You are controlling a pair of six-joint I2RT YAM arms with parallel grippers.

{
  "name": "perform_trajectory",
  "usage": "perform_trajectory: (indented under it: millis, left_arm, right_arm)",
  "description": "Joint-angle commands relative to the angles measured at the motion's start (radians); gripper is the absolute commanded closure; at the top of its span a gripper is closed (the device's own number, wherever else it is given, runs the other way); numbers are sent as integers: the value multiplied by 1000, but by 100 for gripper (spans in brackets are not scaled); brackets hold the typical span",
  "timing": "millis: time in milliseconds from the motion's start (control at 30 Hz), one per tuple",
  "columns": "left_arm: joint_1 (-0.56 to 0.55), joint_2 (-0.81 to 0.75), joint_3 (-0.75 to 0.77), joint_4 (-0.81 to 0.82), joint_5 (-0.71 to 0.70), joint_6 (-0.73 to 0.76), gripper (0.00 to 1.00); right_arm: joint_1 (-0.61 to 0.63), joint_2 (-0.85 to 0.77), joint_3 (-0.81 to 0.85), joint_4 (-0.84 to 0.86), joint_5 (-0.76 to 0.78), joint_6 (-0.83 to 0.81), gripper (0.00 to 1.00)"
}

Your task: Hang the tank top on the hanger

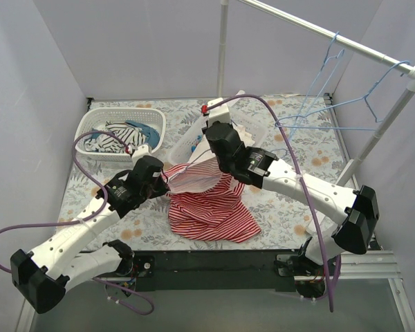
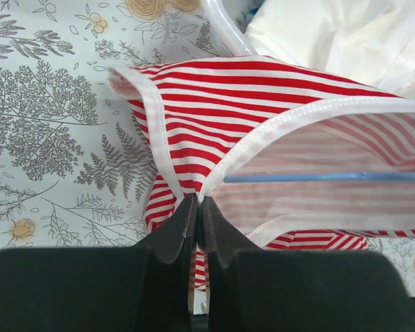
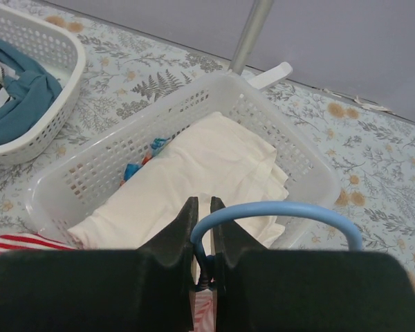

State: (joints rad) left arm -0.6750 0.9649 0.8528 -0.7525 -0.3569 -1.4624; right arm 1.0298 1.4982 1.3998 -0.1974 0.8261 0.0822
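The red-and-white striped tank top (image 1: 211, 204) lies bunched at the table's near middle, its upper edge lifted. My left gripper (image 1: 167, 181) is shut on its white-trimmed edge; the left wrist view shows the closed jaws (image 2: 197, 200) pinching the trim of the tank top (image 2: 214, 104). A blue hanger bar (image 2: 325, 177) runs inside the garment's opening. My right gripper (image 1: 218, 130) is shut on the blue hanger's hook (image 3: 283, 211), gripped between the jaws (image 3: 203, 204) in the right wrist view. A strip of the tank top (image 3: 14, 243) shows below left there.
A white basket (image 3: 290, 155) holding a cream-white cloth (image 3: 194, 173) stands just beyond the grippers. A second white basket (image 1: 121, 131) with a black-and-white striped garment is at the far left. Blue hangers (image 1: 332, 90) hang on the rail (image 1: 318, 31) at the far right.
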Motion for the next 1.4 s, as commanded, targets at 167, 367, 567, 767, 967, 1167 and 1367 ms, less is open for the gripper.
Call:
perform_trajectory:
  millis: [167,367,567,767,967,1167,1367]
  left_arm:
    - [8,-45,144,-87,58,27,100]
    - [8,26,330,-123,-25,97,100]
    - [8,103,520,-162,-1,206,100]
    - [6,129,666,-199,67,235,100]
    - [6,132,750,-225,95,241,93]
    - [8,147,845,-208,79,278,67]
    - [6,130,985,-205,73,375,39]
  right_arm:
    - [4,33,123,64,62,-38,99]
    - [35,17,126,84,-4,-39,99]
    - [44,-4,152,104,-59,-41,99]
    - [44,92,353,66,-56,-68,99]
    - [44,165,531,39,-65,-79,99]
    - [72,175,582,39,-76,-116,99]
    - [82,148,596,36,-77,-168,99]
